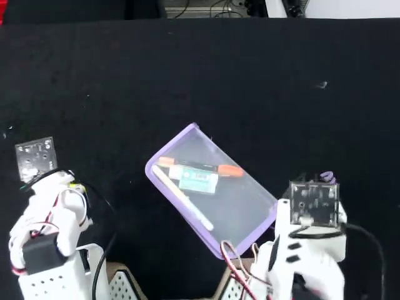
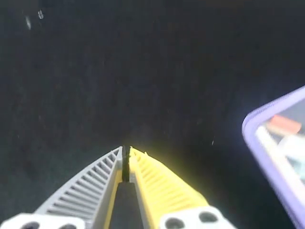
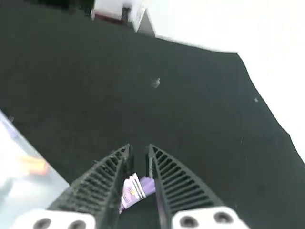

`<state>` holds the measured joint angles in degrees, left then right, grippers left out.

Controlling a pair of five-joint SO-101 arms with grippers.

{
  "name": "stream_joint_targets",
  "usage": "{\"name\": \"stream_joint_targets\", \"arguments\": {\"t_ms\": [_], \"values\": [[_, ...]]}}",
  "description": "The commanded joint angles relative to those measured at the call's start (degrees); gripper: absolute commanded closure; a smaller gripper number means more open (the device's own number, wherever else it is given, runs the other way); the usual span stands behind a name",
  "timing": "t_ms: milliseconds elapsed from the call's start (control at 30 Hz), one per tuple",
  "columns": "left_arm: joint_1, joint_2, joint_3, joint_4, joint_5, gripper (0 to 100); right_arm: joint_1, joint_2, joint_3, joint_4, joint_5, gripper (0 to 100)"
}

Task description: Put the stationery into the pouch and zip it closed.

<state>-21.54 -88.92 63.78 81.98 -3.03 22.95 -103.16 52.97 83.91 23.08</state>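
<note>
The clear pouch [image 1: 240,206] with a purple rim lies slanted at the middle of the black table. Inside it are an orange-ended pen [image 1: 228,169], a white pen [image 1: 181,197] and a teal-and-white eraser [image 1: 199,179]. My right gripper [image 1: 322,181] is just off the pouch's near right corner. It [image 3: 138,149] is shut on a small purple pull tab [image 3: 135,188]. The pouch's edge [image 3: 16,167] lies beside it. My left gripper [image 2: 126,152] is shut on nothing over bare cloth at the left [image 1: 36,156], apart from the pouch's purple corner [image 2: 267,114].
Black cloth [image 1: 206,75] covers the table, with free room behind and to both sides of the pouch. A tiny speck [image 1: 321,84] lies far right. Both arm bases [image 1: 56,275] stand at the front edge. The cloth ends at a white surface [image 3: 228,24].
</note>
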Motion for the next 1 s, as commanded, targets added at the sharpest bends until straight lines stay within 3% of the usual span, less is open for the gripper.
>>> {"name": "stream_joint_targets", "arguments": {"t_ms": [0,400,667,967], "values": [[-0.6,0.5,1.6,-1.1,0.3,96,3.1,-5.4,2.8,-3.1,-0.1,95.2],[-0.6,0.5,11.0,-1.6,0.6,96,20.9,-6.3,24.8,-14.2,-0.6,95.3],[-0.6,0.5,18.8,-6.7,0.6,96,21.6,-6.3,29.8,-6.2,-0.6,95.3],[-0.6,0.5,26.8,-12.8,0.4,96,21.6,-6.3,42.3,-10.9,-0.6,95.3]]}}
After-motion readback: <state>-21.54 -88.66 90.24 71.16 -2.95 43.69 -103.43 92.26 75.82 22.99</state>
